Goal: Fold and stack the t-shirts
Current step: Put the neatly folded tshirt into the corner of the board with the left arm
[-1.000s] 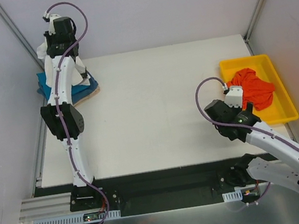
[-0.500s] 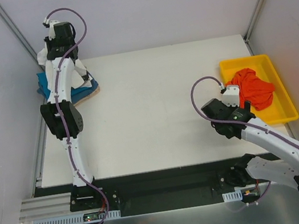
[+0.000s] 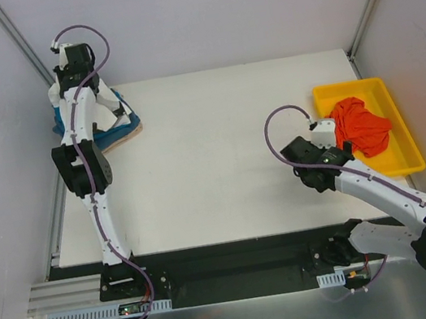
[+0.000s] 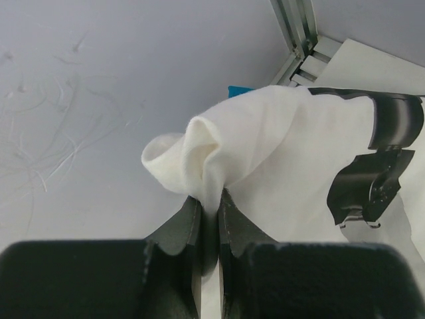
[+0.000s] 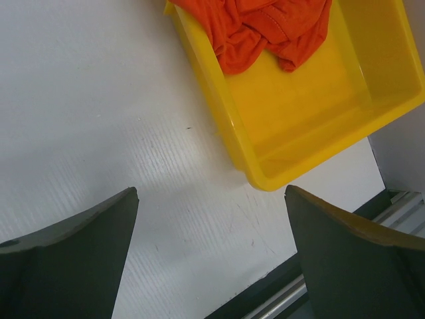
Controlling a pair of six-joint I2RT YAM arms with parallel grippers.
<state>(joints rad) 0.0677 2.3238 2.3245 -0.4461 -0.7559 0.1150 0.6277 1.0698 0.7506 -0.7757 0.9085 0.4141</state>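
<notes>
My left gripper is at the far left corner and shut on a fold of the white t-shirt. In the left wrist view the closed gripper pinches the white cloth, whose black print hangs at the right. Folded teal-blue shirts and a tan one lie stacked under it. The orange-red shirt lies crumpled in the yellow tray. My right gripper is open and empty over the bare table, left of the tray; its wrist view shows the gripper apart from the orange-red shirt.
The yellow tray stands at the table's right edge. Grey walls and an aluminium frame post close in the far left corner. The table's front edge runs just below my right gripper.
My left gripper has moved down and slightly left, carrying the white shirt. My right gripper has barely moved.
</notes>
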